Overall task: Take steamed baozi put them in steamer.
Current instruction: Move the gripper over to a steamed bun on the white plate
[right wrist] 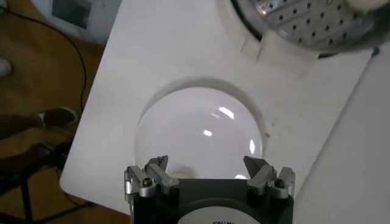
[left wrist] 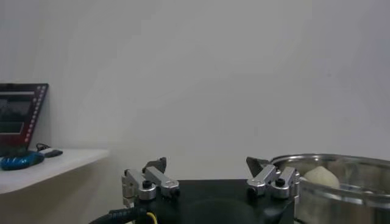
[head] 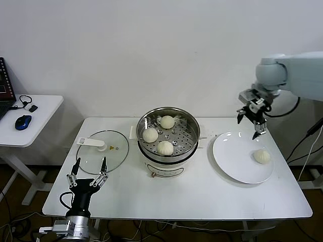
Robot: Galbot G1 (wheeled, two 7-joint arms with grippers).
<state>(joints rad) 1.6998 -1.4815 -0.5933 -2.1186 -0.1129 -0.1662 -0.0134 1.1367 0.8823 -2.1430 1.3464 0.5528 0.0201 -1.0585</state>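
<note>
At the left, your left gripper (head: 91, 166) is waiting with fingers spread, holding nothing, beside the one glass lid (head: 102, 150). Moving right, the steamer (head: 168, 137) is already keeping three buns (head: 165, 147) on its tray. Further right, the fourth bun (head: 261, 156) is lying on the one plate (head: 233, 160). Your right gripper (head: 252, 123) is hanging above the plate's far edge, wide open and empty. I think you should be lowering it straight over the bun, closing gently.
</note>
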